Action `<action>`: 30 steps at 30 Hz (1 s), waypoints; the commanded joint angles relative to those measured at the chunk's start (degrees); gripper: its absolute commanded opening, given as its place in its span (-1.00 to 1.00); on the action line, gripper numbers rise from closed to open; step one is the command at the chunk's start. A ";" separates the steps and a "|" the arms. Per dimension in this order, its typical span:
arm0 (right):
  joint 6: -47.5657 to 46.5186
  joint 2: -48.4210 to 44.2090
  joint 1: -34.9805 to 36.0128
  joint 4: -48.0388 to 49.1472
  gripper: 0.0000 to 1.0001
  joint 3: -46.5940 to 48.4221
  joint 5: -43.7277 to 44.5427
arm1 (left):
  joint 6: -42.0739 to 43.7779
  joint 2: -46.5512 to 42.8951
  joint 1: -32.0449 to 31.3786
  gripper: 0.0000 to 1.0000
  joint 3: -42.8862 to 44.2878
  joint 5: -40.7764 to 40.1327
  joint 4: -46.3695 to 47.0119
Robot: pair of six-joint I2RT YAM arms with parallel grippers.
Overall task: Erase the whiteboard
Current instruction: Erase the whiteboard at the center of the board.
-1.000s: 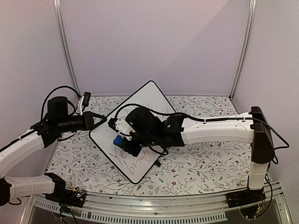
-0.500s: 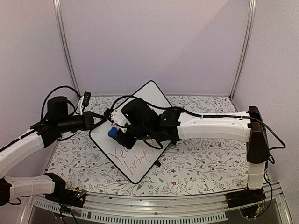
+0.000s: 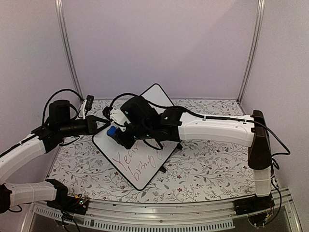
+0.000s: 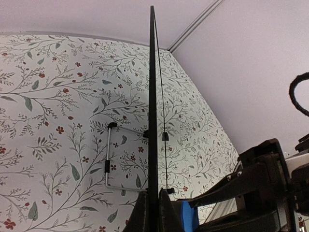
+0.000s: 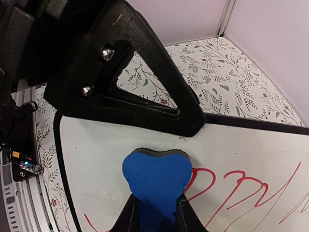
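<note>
Currently, the large flat white rectangular whiteboard with a thin black rim (image 3: 140,169) is held up left of centre above the floral-patterned table surface (image 3: 207,169), turned so its corners point to 12, 3, 6 and 9 o'clock in the top view. The left gripper (image 3: 104,123) is clamped on the board's rim at about 10 o'clock. The right gripper (image 3: 118,133) is closed on a small blue foam eraser block (image 3: 112,131), held against the board face near that rim. Red handwritten marker text (image 3: 137,159) lies at 5 o'clock from the eraser.
</note>
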 commanded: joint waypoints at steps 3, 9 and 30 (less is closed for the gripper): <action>0.48 1.09 -1.46 0.35 -0.94 -2.20 0.58 | 1.14 -0.60 -1.02 -1.00 0.34 4.11 4.17; 1.59 -1.81 -1.51 1.74 -0.95 -8.64 -0.28 | 1.16 -0.53 -1.04 -1.00 0.35 4.16 4.17; 5.59 -8.10 -1.54 4.14 -0.96 -21.59 -1.28 | 1.05 -0.12 -1.02 -1.00 0.36 4.18 4.18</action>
